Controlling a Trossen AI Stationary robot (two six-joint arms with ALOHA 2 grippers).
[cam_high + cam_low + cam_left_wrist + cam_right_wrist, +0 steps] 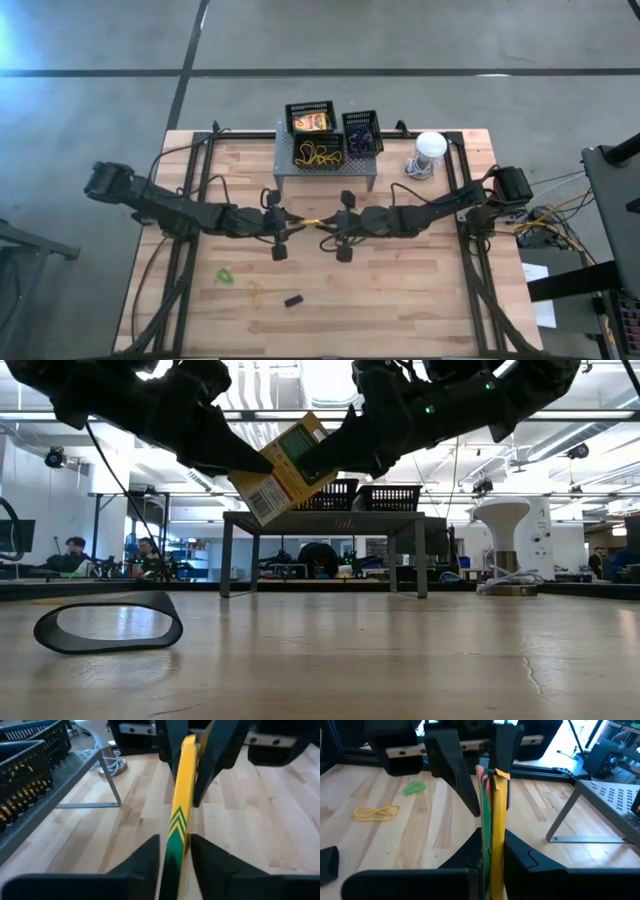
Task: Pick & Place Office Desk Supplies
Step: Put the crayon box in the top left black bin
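Yellow crayon box [283,467] mid-air, left end effector [283,223] & right end effector [338,226] both clamped on it, arms level

Two dark, jointed arms trail black cables; the left gripper [279,226] and right gripper [344,226] have matte black wedge-shaped fingers.

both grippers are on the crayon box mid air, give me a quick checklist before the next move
1. Left gripper shut on the crayon box: ok.
2. Right gripper shut on the same box: ok.
3. Box lifted off the table: ok.
4. Box level: not ok, it hangs tilted in the low view.
5. Crayon basket on the shelf has room: cannot tell, one box already lies in it.
6. Path to the shelf free: ok.
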